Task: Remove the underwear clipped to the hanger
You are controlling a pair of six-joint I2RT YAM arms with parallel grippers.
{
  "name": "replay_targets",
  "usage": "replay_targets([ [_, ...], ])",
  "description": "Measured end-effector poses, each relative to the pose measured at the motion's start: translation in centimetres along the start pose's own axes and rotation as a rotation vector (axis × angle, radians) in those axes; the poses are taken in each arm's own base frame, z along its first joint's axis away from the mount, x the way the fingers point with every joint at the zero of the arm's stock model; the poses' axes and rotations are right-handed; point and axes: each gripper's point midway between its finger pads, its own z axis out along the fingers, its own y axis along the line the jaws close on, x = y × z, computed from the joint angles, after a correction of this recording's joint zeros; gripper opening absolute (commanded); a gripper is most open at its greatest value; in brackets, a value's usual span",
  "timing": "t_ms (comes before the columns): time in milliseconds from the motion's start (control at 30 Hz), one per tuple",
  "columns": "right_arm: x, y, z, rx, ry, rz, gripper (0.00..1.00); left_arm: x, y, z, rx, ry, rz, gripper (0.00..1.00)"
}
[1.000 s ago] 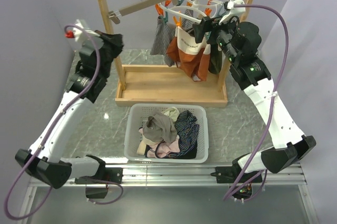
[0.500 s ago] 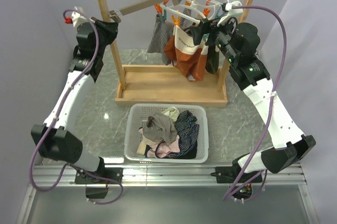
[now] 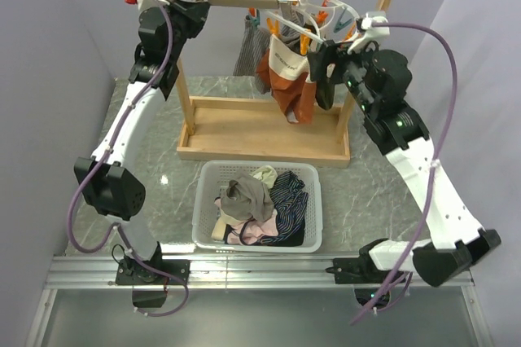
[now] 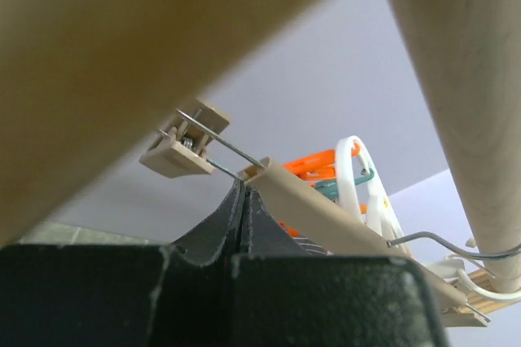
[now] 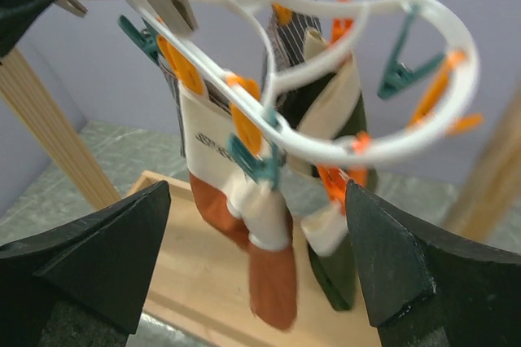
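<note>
1. The underwear (image 5: 269,233) hangs clipped to the hanger (image 5: 321,150), straight ahead of the right pincer (image 5: 256,196) and partly framed by its two fingers.
2. A cream piece (image 5: 203,147) is seen ahead to the left, a rust-orange piece (image 5: 273,282) ahead and lowest, and a dark olive piece (image 5: 340,278) ahead to the right.
3. The right pincer's fingers are spread wide apart, and no cloth is touched by them.
4. The left pincer (image 4: 244,188) is closed, finger against finger, just below the end of a wooden clip hanger (image 4: 317,208). Whether anything is pinched there cannot be told.
5. The cloth is judged light, soft and limp, so it will bunch and stretch when pulled.
6. The hanger is expected to swing and tilt if the cloth is tugged sideways.
7. Hold is best taken on doubled cloth just under a teal peg (image 5: 254,161), ahead of and slightly above the right pincer, so that the pull is carried straight down out of the peg.
</note>
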Motion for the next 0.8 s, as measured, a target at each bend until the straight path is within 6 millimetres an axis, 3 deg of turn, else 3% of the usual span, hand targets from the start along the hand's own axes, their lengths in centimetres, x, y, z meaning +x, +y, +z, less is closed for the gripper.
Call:
replay_targets([
  [200, 0.0, -1.6, -3.1, 0.08, 0.005, 0.002, 0.95, 0.3, -0.1, 1.6, 0.019, 0.003, -0.017, 0.01],
  [333, -0.2, -1.8, -3.3, 0.088, -0.001, 0.003, 0.95, -0.1, -0.2, 2.3, 0.033, 0.003, -0.036, 0.01],
  [500, 0.1, -1.7, -3.2, 0.082, 0.009, 0.002, 0.95, -1.1, -0.7, 4.6, 0.095, 0.012, -0.064, 0.01],
  [633, 0.0, -0.9, -3.2, 0.039, 0.006, 0.002, 0.96, -1.5, -0.4, 6.1, 0.164, 0.035, -0.087, 0.07],
  [800, -1.3, 1.3, -3.9, -0.086, -0.039, 0.005, 0.96, -1.1, -0.4, 5.4, 0.221, 0.1, -0.102, 0.44],
])
